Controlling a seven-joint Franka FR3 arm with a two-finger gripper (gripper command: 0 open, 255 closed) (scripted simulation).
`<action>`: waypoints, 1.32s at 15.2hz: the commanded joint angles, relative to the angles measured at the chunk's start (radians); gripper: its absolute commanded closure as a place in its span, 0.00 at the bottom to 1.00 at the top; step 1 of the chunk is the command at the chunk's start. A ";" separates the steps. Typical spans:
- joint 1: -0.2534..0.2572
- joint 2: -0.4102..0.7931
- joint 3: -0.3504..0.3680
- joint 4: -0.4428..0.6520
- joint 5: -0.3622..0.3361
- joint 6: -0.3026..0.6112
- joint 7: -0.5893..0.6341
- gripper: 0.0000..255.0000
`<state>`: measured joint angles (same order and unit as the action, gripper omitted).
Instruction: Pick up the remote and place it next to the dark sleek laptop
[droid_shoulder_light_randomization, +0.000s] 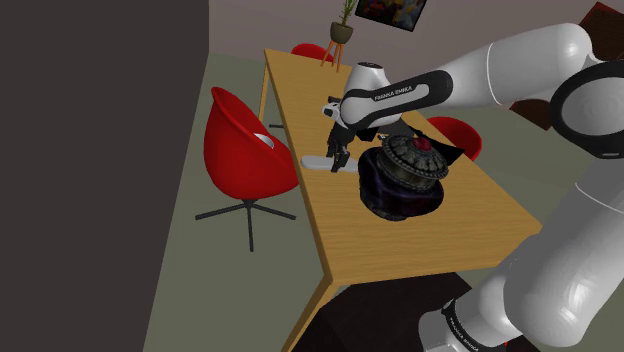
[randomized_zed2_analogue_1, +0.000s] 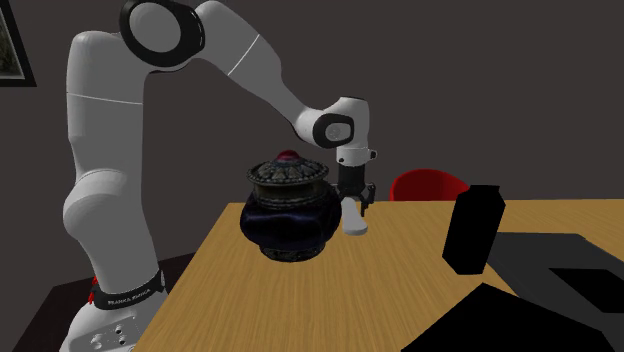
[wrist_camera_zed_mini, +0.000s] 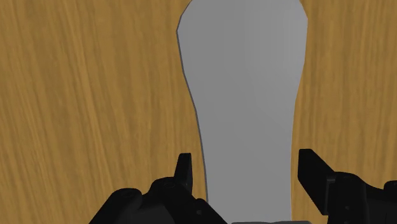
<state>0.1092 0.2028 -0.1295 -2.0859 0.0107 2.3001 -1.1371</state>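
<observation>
arm (droid_shoulder_light_randomization: 450, 85): white, reaches from the stand at the shoulder view's lower right, up and left over the table, wrist pointing down.
table (droid_shoulder_light_randomization: 430, 240): long, wooden. Open wood runs from the pot to the near end in the shoulder view, and another strip runs toward the far end.
chair (droid_shoulder_light_randomization: 240, 140): red, on the floor just off the table's long edge on the shoulder view's left, level with the remote.
pot (droid_shoulder_light_randomization: 403, 180): dark, round, with an ornate lid, mid-table. It is just beside the gripper on the shoulder view's right, with a narrow gap between them.
black block (randomized_zed2_analogue_1: 475, 228): upright on the wood, well apart from the remote toward the second exterior view's right, with open wood between them. Cannot tell what it is.
remote (wrist_camera_zed_mini: 245, 83): plain grey, flat on the wood, close to the table edge on the chair side. Its wide end points away from the gripper and its narrow end lies between the fingers.
gripper (wrist_camera_zed_mini: 247, 167): low over the remote's narrow end.
fingers (wrist_camera_zed_mini: 184, 170): spread wide, one on each side of the remote. A thin strip of wood shows at each side, so there is no grip.
</observation>
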 joint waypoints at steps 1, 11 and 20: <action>0.000 0.000 0.000 0.000 0.000 0.000 0.000 1.00; 0.001 -0.030 -0.001 0.019 -0.005 -0.049 0.003 1.00; 0.003 -0.087 -0.003 0.074 -0.014 -0.160 0.008 1.00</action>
<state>0.1126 0.1203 -0.1319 -2.0208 -0.0027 2.1533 -1.1294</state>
